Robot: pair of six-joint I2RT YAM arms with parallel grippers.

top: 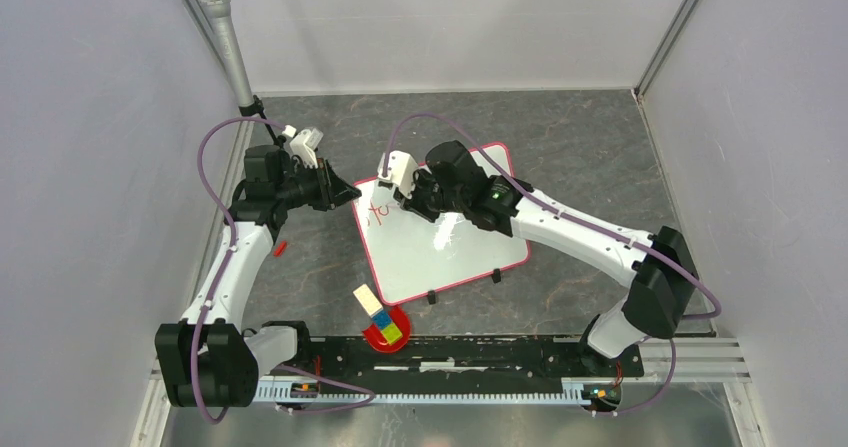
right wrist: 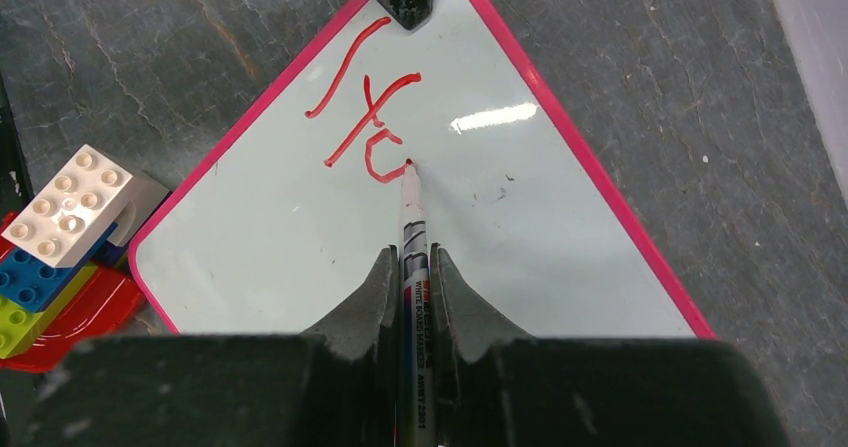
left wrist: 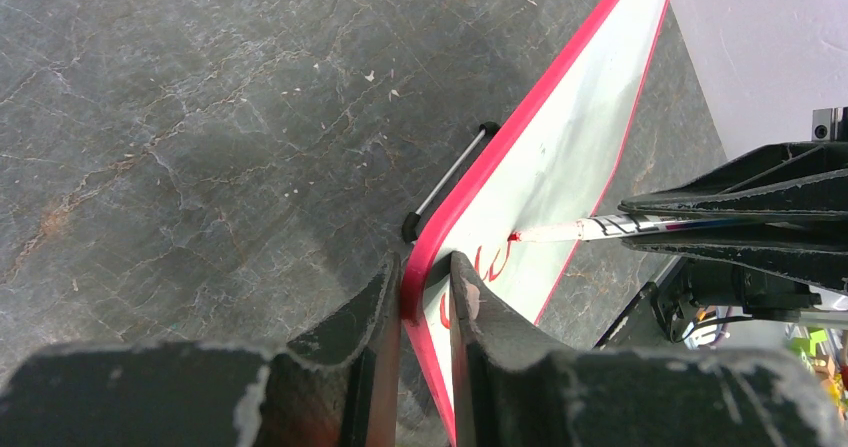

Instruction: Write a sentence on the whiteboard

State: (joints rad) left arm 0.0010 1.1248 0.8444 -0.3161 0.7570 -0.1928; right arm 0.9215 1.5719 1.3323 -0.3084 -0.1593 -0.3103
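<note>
Left end effector pinches a corner edge of the whiteboard.

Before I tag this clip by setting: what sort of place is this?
Probably a lab robot cell, not a home. Plain grey walls box in a table; the left arm and right arm are bolted to a rail at its edge; a whiteboard and toy blocks are on it.

A stack of white, blue, yellow and green toy bricks rests on a red dish on the dark marbled bench.
</note>
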